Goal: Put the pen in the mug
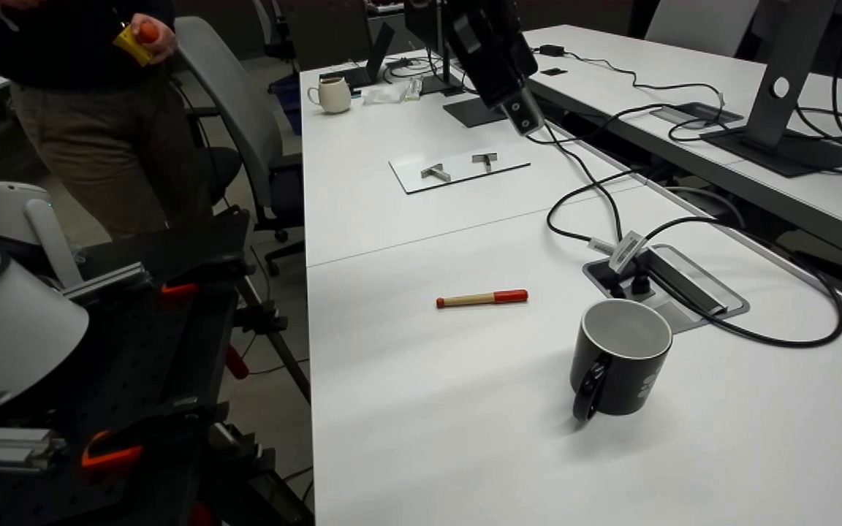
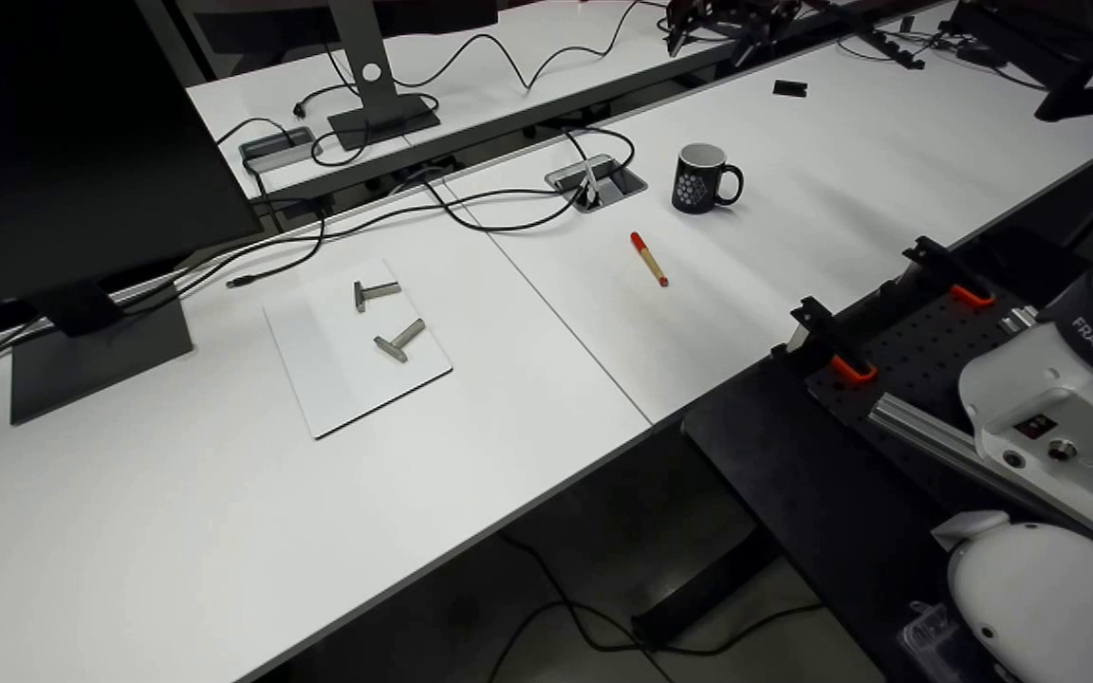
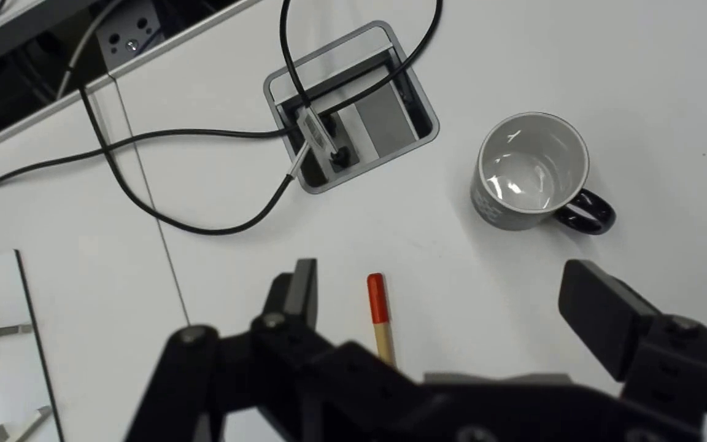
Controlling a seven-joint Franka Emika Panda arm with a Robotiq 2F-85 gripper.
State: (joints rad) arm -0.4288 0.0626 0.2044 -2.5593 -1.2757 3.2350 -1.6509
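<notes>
The pen lies flat on the white table in both exterior views [image 1: 481, 299] [image 2: 649, 259]. It has a red cap, a pale tan body and a small red tip. The glossy black mug stands upright near it [image 1: 618, 376] [image 2: 692, 190], with a greyish inside that looks empty and a side handle. My gripper [image 3: 442, 294] is open and empty, held well above the table. In the wrist view the pen [image 3: 378, 301] shows between the fingers, nearer the left one, its lower end hidden by the gripper. The mug [image 3: 504, 212] shows beyond the fingers, upper right.
A table socket box [image 1: 666, 288] with black cables [image 3: 206, 230] lies beside the mug. A whiteboard sheet [image 2: 347, 370] with two metal T-shaped pieces lies farther along the table. A cream mug [image 1: 333, 95], a laptop and monitors stand there too. A person stands beside the table.
</notes>
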